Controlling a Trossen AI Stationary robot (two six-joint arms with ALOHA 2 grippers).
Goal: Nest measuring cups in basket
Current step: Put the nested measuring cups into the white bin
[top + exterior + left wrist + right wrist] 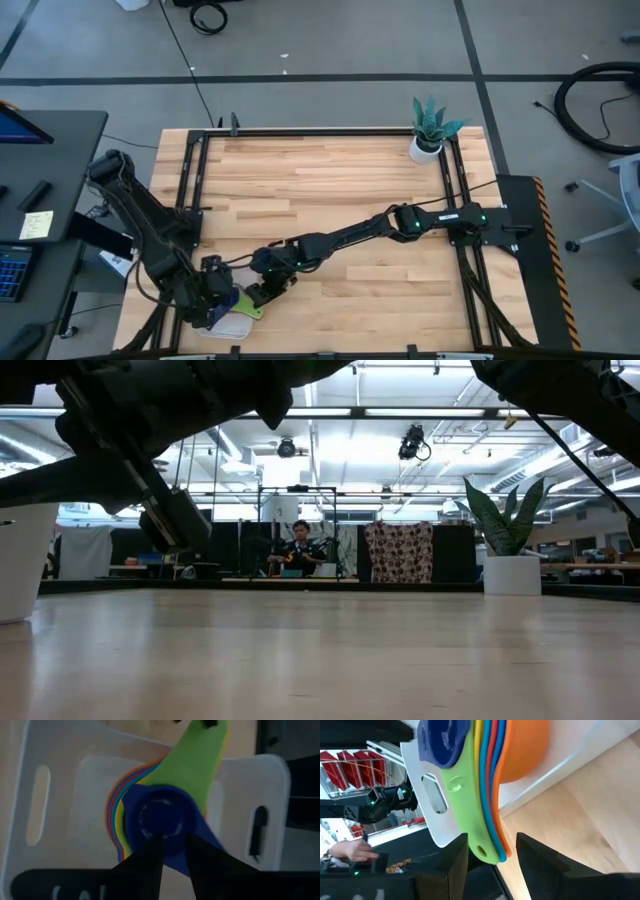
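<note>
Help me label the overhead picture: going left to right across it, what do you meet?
Left gripper over the white basket → green measuring-cup handle → right gripper → potted plant at the table's far right corner.

Dark blue, green, yellow, red and orange measuring cups (160, 817) sit in a white basket (55, 775).

Bright overhead ceiling lights (330, 410); soft shadows on table (320, 660); left wrist view blurred.
</note>
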